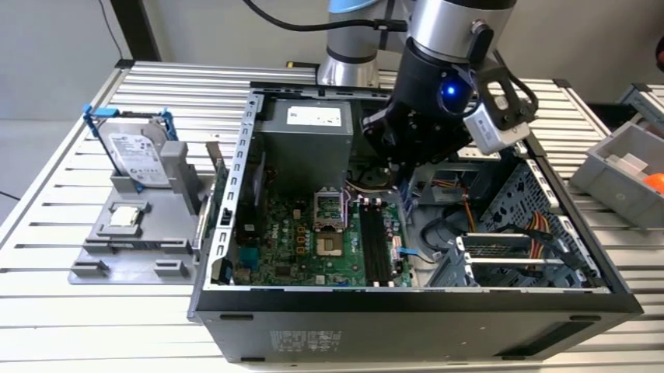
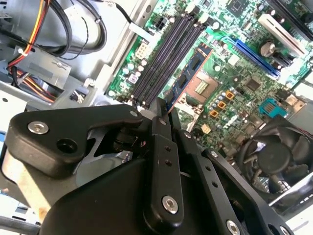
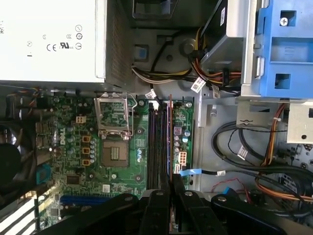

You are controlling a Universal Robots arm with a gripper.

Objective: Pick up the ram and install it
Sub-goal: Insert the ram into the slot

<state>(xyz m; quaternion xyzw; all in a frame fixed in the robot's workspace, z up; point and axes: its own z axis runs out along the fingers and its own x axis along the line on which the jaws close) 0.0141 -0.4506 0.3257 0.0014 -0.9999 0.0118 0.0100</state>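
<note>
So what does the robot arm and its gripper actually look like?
The silver-and-black robot arm has light blue joint caps, a black cable looped beside it, a glowing blue light and a grey camera box. The matte black gripper has bolted, silver-screwed linkage fingers.

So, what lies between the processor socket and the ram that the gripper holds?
In the first wrist view, the black memory slots lie between the processor socket and the ram, held edge-on by the gripper.

The arm reaches steeply downward, its hand (image 2: 165,108) pointing down with both fingers (image 3: 177,183) closed close together.
</note>
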